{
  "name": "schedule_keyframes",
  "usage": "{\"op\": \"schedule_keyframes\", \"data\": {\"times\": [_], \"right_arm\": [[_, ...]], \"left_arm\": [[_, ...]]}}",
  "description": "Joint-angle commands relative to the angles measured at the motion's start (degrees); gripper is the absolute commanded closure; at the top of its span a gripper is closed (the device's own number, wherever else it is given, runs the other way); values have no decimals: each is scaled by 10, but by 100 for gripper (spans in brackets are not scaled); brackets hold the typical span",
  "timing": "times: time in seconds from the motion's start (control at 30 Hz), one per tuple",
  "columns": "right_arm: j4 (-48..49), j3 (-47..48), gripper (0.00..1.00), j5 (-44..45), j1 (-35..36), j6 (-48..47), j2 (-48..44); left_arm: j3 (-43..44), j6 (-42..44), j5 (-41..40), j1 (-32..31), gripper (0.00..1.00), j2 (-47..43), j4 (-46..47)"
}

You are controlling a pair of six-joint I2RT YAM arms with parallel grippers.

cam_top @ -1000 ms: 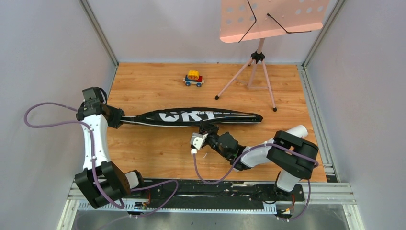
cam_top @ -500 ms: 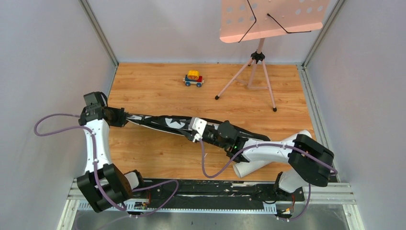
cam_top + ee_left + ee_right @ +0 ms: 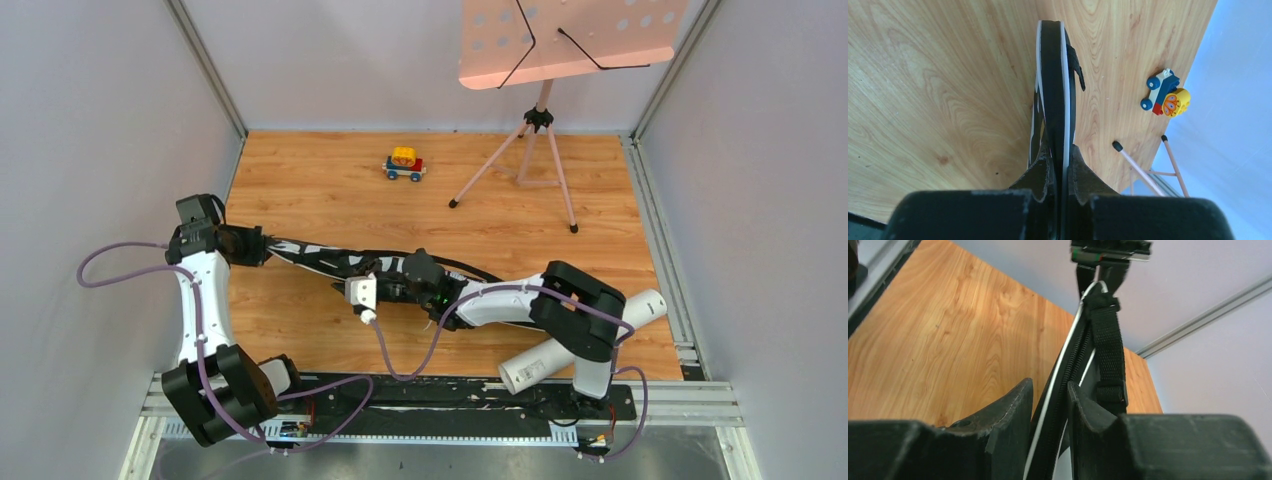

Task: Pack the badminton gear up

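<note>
My left claw [image 3: 1059,160] is squeezed shut on the left end of the long black bag [image 3: 320,257]. The bag's left part is stretched out between my claws above the wooden table [image 3: 310,185] with its thin edge standing up between my fingers. My right claw [image 3: 1050,390] is pinched on the same bag near its middle, right on the zipper edge with the white stripe, beside a black strap [image 3: 1108,355]. The white tube [image 3: 580,340] lies on its side to the right of the bag, partly under my right arm, and the little toy car [image 3: 404,165] sits well behind the bag.
</note>
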Motion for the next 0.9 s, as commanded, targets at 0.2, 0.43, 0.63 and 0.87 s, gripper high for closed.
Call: {"op": "schedule_keyframes", "data": {"times": [0.2,0.43,0.63,0.87], "right_arm": [[98,75,67,20,4,-115,91],[128,115,65,28,-1,-126,120],[161,123,63,22,-5,-141,141],[164,134,58,-8,-12,-140,143]], "left_arm": [[-12,-27,96,4,100,9,-21],[-27,-48,136,10,100,-5,-18],[-37,-57,159,11,100,-11,-19],[-51,-66,188,18,100,-11,-9]]}}
